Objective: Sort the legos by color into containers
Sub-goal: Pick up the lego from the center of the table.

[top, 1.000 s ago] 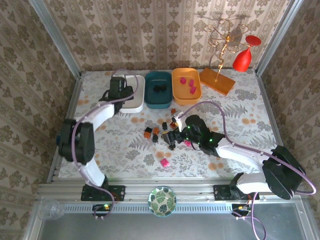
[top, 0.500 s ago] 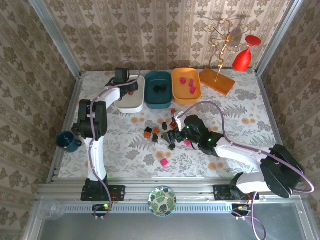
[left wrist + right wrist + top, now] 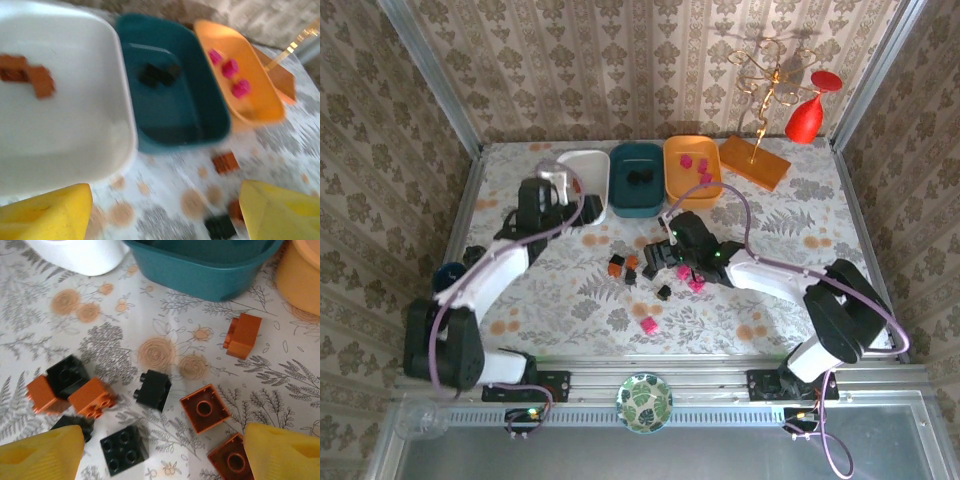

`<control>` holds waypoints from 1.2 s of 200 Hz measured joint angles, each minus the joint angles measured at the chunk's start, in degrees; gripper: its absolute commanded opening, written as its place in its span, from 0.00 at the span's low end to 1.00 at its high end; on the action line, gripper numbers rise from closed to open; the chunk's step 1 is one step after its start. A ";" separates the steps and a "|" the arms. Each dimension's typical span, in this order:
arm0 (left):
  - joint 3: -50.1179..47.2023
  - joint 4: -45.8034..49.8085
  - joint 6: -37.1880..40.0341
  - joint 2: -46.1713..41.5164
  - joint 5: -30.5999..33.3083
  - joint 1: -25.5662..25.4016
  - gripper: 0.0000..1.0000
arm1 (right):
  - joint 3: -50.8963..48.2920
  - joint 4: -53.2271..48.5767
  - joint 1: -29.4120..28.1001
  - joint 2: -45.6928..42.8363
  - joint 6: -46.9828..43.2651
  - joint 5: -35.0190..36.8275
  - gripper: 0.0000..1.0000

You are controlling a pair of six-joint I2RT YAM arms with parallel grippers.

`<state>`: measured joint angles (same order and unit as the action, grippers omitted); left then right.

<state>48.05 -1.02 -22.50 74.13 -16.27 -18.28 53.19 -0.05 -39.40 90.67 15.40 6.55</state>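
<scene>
Loose legos [image 3: 152,389] lie on the table [image 3: 165,325] before the tubs. Brown ones sit in the white tub [image 3: 75,125], black in the teal tub [image 3: 175,120], pink in the orange tub [image 3: 260,107]. The right gripper [image 3: 160,450] spreads wide over the loose ones, gripping nothing. The left gripper [image 3: 165,215] gapes empty beside the white tub.

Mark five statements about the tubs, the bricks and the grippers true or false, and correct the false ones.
1. The white tub holds brown-orange bricks. True.
2. The teal tub holds pink bricks. False: it holds black bricks; the pink bricks are in the orange tub.
3. The left gripper is clamped on a brick. False: its jaws stand apart with nothing between them.
4. Loose bricks, black and brown-orange, lie on the table below the open right gripper. True.
5. Every pink brick is already in a tub. False: a loose pink brick lies on the table.
</scene>
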 measured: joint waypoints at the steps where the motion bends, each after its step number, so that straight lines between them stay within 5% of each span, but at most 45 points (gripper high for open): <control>1: -0.50 0.13 -0.02 -0.46 -0.09 -0.20 0.79 | 0.13 -0.07 0.04 0.13 0.09 0.02 0.82; 67: -11.72 3.78 0.00 -18.40 0.37 -8.31 0.79 | 12.61 -4.87 4.22 14.53 3.50 4.13 0.64; 141: -13.29 4.02 2.64 -15.21 4.22 -9.88 0.79 | 20.37 -4.83 8.39 24.13 4.02 4.98 0.50; 240: -13.81 0.55 5.60 -11.87 9.53 -9.81 0.80 | 21.33 -3.10 9.05 26.49 3.91 3.21 0.35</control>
<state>34.24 -0.47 -16.91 62.26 -6.74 -28.10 74.52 -3.16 -30.35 117.16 19.31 9.76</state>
